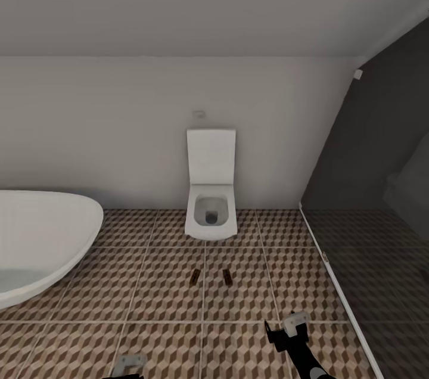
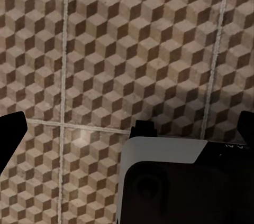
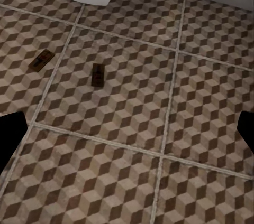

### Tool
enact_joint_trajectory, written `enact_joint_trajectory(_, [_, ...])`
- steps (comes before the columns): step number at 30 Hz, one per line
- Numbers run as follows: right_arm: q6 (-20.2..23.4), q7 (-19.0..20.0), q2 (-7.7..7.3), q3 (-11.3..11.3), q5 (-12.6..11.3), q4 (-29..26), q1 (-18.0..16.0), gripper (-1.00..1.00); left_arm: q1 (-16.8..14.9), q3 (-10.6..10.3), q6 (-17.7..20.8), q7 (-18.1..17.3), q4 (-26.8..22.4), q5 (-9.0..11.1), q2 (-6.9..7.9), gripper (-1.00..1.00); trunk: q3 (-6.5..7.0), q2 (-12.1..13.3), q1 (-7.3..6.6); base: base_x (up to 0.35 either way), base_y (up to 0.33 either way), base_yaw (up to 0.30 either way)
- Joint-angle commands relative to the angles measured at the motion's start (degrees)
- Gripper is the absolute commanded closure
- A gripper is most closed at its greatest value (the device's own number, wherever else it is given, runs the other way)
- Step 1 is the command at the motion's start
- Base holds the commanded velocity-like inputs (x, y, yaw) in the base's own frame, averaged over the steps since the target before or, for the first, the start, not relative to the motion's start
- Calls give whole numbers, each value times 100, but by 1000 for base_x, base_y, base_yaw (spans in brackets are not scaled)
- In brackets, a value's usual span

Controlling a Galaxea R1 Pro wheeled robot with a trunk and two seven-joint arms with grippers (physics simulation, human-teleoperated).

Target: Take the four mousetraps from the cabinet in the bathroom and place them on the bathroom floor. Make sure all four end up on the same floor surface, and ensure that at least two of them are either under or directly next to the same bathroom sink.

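Two mousetraps [image 1: 195, 276] [image 1: 227, 276] lie flat on the cube-patterned bathroom floor [image 1: 149, 289], side by side just in front of the toilet. In the right wrist view the same two brown boards [image 3: 41, 60] [image 3: 97, 74] rest on the tiles ahead of the fingers. My right gripper [image 1: 286, 328] [image 3: 127, 131] hovers high over the floor, nearer to me and to the right of the traps. It is open and holds nothing. My left gripper [image 1: 130, 363] [image 2: 127, 129] hangs open over bare tiles [image 2: 132, 49]. The cabinet and the bathroom sink are out of view.
A white wall-hung toilet [image 1: 210, 212] with its lid up stands against the back wall. An oval white bathtub [image 1: 36, 242] fills the left side. A dark glass partition [image 1: 369, 200] with a pale floor rail closes off the right.
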Motion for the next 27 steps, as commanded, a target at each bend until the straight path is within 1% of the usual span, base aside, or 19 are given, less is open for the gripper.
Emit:
enact_joint_trajectory(1, [-12, -31, 0, 50, -21, 3, -4, -100, -3, -49, -12, 20, -3, 51, 2, -100, 0, -10, 3, 0, 0, 0])
enact_joint_trajectory(27, [-15, -31, 0, 50, -21, 3, -4, -100, -3, -49, -12, 20, -3, 51, 1, -100, 242, -10, 3, 0, 0, 0])
